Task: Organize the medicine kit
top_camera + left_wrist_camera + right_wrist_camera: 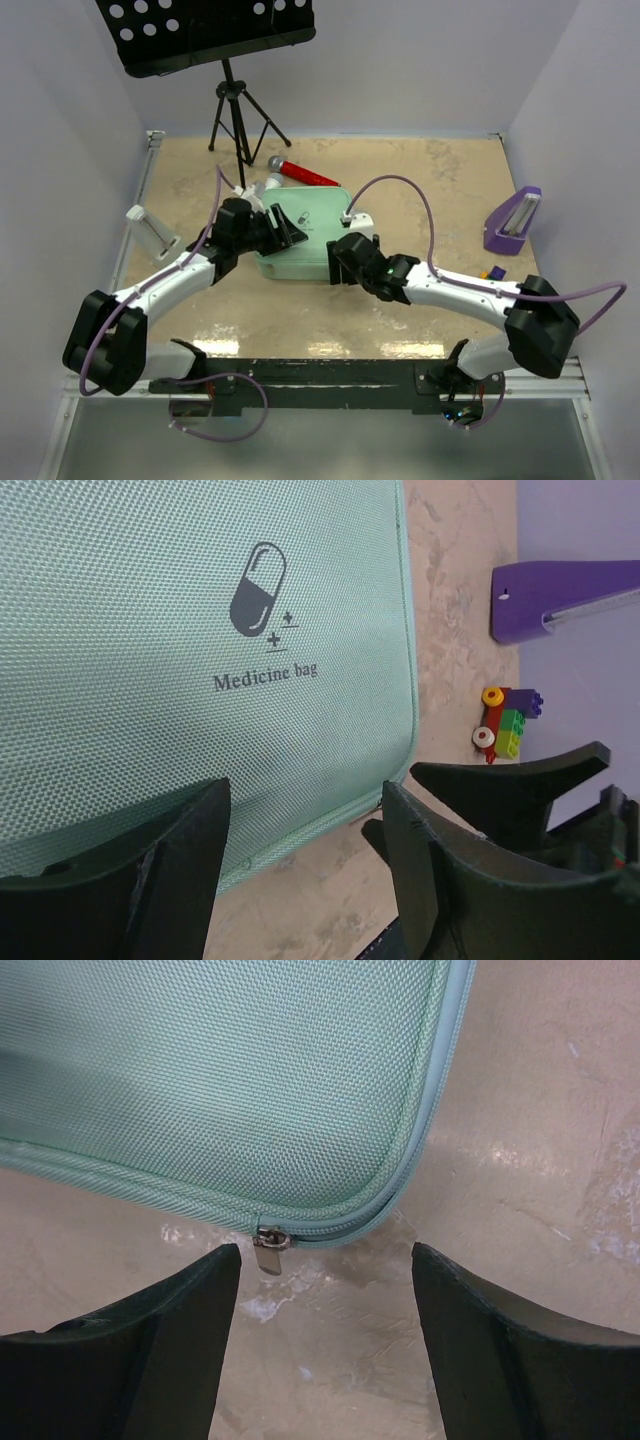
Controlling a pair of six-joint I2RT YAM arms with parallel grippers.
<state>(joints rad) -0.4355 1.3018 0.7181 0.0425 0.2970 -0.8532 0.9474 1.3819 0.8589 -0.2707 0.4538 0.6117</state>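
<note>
Legible marking: the kit carries a dark pill-capsule symbol with two small plus signs, and below it the words "Medicine bag". No other writing can be read.

Position: your kit lies flat on the table, lid up, near the middle and between the two arms. Your left gripper sits at its left side and your right gripper at its near right corner.

In the left wrist view, the left gripper has its jaws standing well apart over the kit's edge. One corner of the kit shows in the gap, and nothing is clamped.

In the right wrist view, the right gripper is likewise spread wide and holds nothing. The kit's rounded corner and a small metal zip pull sit just beyond its fingertips, apart from both.

Materials: the kit is mint-green woven fabric with a fine grid texture, piped edges, rounded corners and a zip along the side seam. The table is glossy, beige and marbled.

Other items: a purple stand is at the far right, coloured toy bricks lie near it, and a red-handled microphone lies just behind the kit.
</note>
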